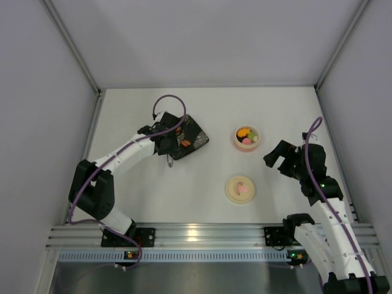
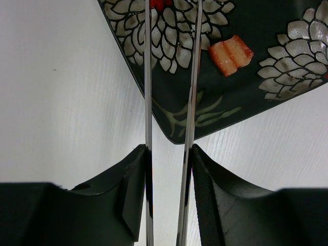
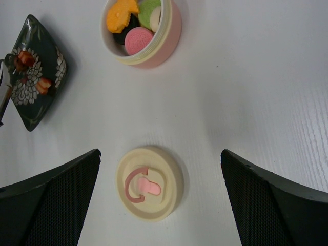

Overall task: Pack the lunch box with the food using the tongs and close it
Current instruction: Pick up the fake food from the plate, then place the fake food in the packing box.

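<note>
My left gripper [image 2: 169,154] is shut on the silvery tongs [image 2: 148,77], one finger against each blade. The blades reach out over the dark floral plate [image 2: 215,110]; their tips run off the top of the left wrist view. On the plate lie an orange striped piece of food [image 2: 231,54] and a red piece [image 2: 160,4]. The pink lunch box [image 1: 247,138] stands open with several food pieces [image 3: 134,25] inside. Its cream lid [image 3: 149,189] with the pink knob lies flat on the table. My right gripper [image 3: 160,154] is open, hovering to the right of the lid and touching nothing.
The plate [image 1: 191,138] sits at the table's back left, left of the lunch box. The lid [image 1: 240,188] lies in front of the box. White walls close in the table on three sides. The left arm's purple cable [image 1: 166,101] loops above the plate.
</note>
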You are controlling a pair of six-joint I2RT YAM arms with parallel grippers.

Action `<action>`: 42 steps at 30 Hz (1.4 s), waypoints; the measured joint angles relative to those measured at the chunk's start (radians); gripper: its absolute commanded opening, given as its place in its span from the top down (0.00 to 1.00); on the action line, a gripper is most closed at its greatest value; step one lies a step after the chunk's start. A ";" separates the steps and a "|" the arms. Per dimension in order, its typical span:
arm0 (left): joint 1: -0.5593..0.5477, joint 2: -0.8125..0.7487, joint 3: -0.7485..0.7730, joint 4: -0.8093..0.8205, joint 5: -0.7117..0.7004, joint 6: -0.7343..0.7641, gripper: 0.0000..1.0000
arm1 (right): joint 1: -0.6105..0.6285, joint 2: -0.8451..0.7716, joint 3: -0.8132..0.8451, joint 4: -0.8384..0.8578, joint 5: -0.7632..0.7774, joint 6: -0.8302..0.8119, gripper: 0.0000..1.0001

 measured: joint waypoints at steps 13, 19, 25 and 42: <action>0.000 0.011 0.022 0.000 0.005 0.005 0.74 | 0.000 0.013 0.000 0.002 0.000 0.000 0.00; 0.000 0.011 0.051 -0.002 0.005 0.006 0.83 | 0.000 0.013 0.000 0.002 0.000 0.000 0.00; -0.009 0.005 0.074 -0.019 -0.002 0.008 0.83 | 0.000 0.013 0.000 0.002 0.000 0.000 0.01; -0.497 0.248 0.584 -0.090 -0.052 0.027 0.77 | 0.000 -0.017 0.026 -0.021 0.033 -0.001 0.01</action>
